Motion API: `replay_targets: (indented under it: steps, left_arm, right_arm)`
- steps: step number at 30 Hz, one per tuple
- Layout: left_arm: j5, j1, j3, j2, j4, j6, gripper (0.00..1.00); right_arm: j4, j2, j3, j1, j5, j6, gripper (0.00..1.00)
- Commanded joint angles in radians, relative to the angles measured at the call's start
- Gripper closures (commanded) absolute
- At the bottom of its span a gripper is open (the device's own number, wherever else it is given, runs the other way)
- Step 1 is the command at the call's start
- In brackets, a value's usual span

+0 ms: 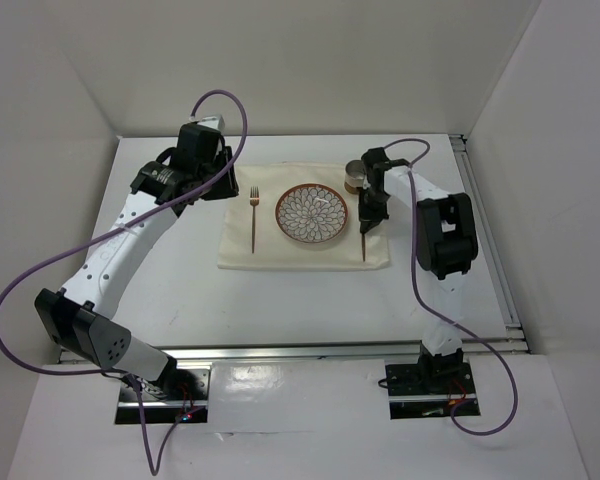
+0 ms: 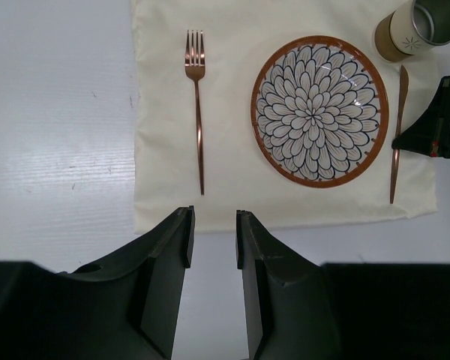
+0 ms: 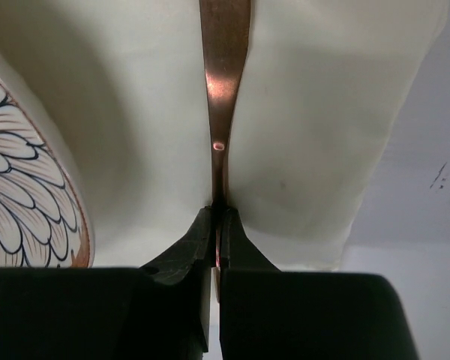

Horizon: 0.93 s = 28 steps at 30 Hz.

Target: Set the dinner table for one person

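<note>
Slippage is the risk on the white desk (image 1: 310, 310) filling mid-frame. Right tool (image 3: 217, 217) pinches the knife (image 3: 223, 82) on the mat (image 1: 280, 255), centre-right; a dragged release could skew it against plate (image 1: 311, 214) or, farther, cup (image 1: 355, 182). Left tool (image 2: 212, 225), upper left, hangs parted, empty.

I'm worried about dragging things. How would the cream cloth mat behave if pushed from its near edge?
Probably floppy: the cloth mat looks thin, its edges slightly wavy, so it would likely bunch rather than slide. The plate, fork and knife on it may pin it, or shift along.
</note>
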Motion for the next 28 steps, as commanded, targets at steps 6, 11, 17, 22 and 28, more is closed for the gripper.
replay_targets:
  steps: [6,11,17,22,28]
  left_arm:
    - [-0.014,0.005,0.011,-0.019,-0.001,0.011,0.54]
    - [-0.014,0.005,-0.002,-0.028,-0.001,0.011,0.54]
    - [-0.015,0.005,-0.002,-0.037,-0.01,0.02,0.55]
    - [-0.035,0.005,-0.002,-0.048,-0.02,0.02,0.55]
    - [-0.017,0.005,-0.029,-0.066,-0.009,0.02,0.55]
  right_arm:
    - [0.047,-0.008,0.051,-0.001,0.013,0.06,0.51]
    - [0.018,-0.119,0.062,-0.001,0.044,0.069,0.21]
    - [-0.027,-0.313,0.084,-0.04,0.189,0.16,0.08]
    - [-0.071,-0.475,-0.004,-0.107,0.231,0.204,0.03]
    - [-0.045,-0.676,-0.189,-0.152,0.289,0.195,0.03]
